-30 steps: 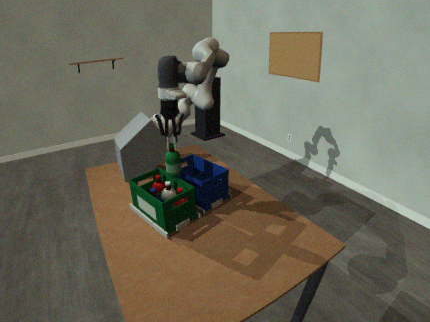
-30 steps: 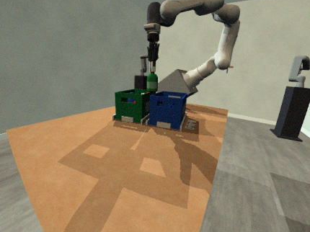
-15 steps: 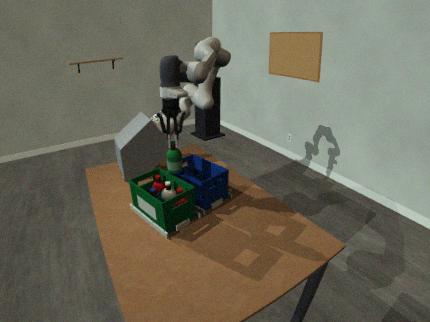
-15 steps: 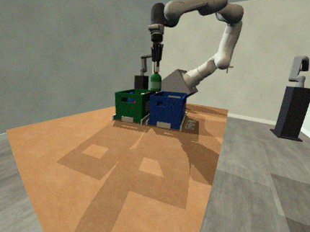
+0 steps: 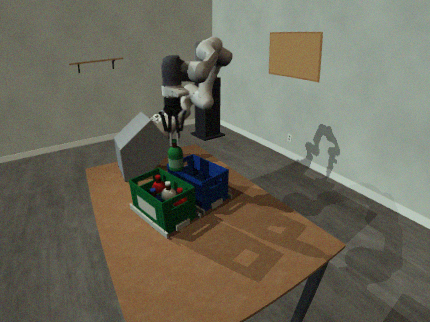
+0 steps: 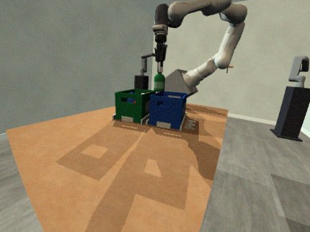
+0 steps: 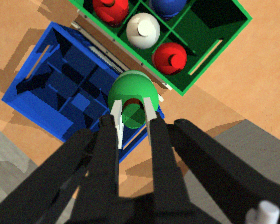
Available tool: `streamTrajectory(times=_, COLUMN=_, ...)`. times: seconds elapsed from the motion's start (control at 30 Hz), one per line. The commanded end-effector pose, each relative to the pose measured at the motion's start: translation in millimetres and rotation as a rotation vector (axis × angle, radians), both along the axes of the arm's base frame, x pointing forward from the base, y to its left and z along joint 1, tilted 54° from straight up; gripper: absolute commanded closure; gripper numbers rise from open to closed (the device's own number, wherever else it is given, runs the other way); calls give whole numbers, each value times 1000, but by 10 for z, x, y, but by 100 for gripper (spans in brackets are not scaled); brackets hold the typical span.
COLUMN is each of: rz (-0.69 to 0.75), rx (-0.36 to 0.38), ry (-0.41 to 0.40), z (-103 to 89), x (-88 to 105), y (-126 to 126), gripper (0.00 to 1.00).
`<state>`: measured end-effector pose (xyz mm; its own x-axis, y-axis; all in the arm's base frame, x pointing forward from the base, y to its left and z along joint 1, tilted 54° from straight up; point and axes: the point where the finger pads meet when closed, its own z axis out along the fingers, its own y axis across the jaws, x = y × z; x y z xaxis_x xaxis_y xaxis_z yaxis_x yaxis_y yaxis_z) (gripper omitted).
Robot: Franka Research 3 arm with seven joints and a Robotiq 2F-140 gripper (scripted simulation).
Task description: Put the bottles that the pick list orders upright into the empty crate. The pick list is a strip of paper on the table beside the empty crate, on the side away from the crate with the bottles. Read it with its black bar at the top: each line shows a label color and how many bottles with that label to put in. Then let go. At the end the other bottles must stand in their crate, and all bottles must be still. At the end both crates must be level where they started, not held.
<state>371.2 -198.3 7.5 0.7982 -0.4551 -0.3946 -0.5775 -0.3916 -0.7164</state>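
Note:
My gripper (image 5: 174, 136) (image 6: 160, 69) (image 7: 133, 109) is shut on the neck of a green bottle (image 5: 175, 159) (image 6: 159, 82) (image 7: 132, 86) with a pale label band. The bottle hangs upright, above the side of the blue crate (image 5: 214, 192) (image 6: 167, 112) (image 7: 40, 117) nearest the green crate. The visible blue compartments are empty. The green crate (image 5: 176, 217) (image 6: 131, 110) (image 7: 235, 38) holds two red-topped bottles (image 7: 111, 11) (image 7: 170, 58), a white-topped one (image 5: 168, 193) (image 7: 143, 31) and a blue-topped one (image 7: 168, 6). The pick list (image 6: 190, 124) lies beside the blue crate, too small to read.
The crates stand side by side in low pale holders, with a narrow gap between them. A grey slanted block (image 5: 142, 150) (image 6: 176, 81) (image 7: 240, 150) stands behind them. The wooden table (image 5: 165, 273) (image 6: 119, 200) extends in front. Dark pedestals (image 6: 141, 82) (image 6: 293, 110) stand beyond the table.

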Motion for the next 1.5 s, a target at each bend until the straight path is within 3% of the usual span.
streamTrajectory(times=0.0, rz=-5, rx=-16, ry=-16, z=40, x=-28, y=-40, gripper=100)
streamTrajectory(times=1.27, rz=-5, rx=-16, ry=-16, z=380, x=-531, y=329, gripper=100)
streamTrajectory(times=1.47, rz=-5, rx=-16, ry=-16, z=378, x=-524, y=327, gripper=100)
